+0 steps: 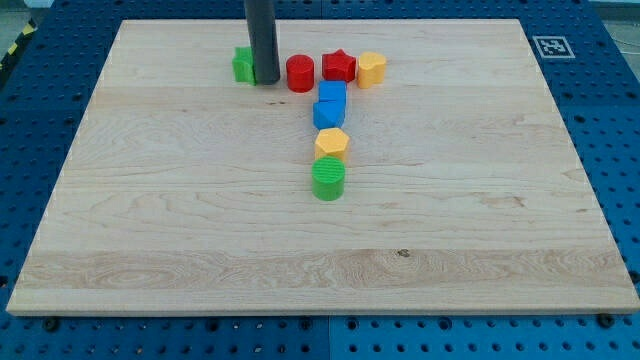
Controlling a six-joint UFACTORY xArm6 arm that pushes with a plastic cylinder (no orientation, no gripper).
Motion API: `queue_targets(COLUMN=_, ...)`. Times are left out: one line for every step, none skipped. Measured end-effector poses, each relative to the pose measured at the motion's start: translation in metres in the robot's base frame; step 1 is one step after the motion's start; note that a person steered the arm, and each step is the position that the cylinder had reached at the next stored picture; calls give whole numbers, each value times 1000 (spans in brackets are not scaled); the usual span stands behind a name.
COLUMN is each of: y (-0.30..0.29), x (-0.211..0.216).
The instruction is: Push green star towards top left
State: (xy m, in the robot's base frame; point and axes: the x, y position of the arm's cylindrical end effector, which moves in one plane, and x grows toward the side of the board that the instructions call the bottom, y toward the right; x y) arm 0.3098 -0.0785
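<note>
Our arm carries no fingers at all, only a straight dark rod, so nothing opens, closes or holds anything; my tip (266, 80) rests on the wooden board (150, 220) near its top edge, left of centre. We see the green plastic star (243, 65) touching the rod on its left side, partly hidden behind it. Just right of the tip stands a red plastic cylinder (300, 73), then a red plastic star (338, 67) and a yellow plastic heart-shaped block (372, 69), the three in a row along the top edge. Below the red star two blue plastic blocks (330, 104), a yellow hexagonal block (331, 142) and a green plastic cylinder (328, 178) run in a column toward the board's centre.
</note>
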Motion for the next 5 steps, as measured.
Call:
queue_targets(y=-7, x=-22)
queue_targets(y=-20, x=-44)
queue_targets(y=-49, x=-48)
queue_targets(y=-68, x=-43)
queue_targets(y=-73, x=-33)
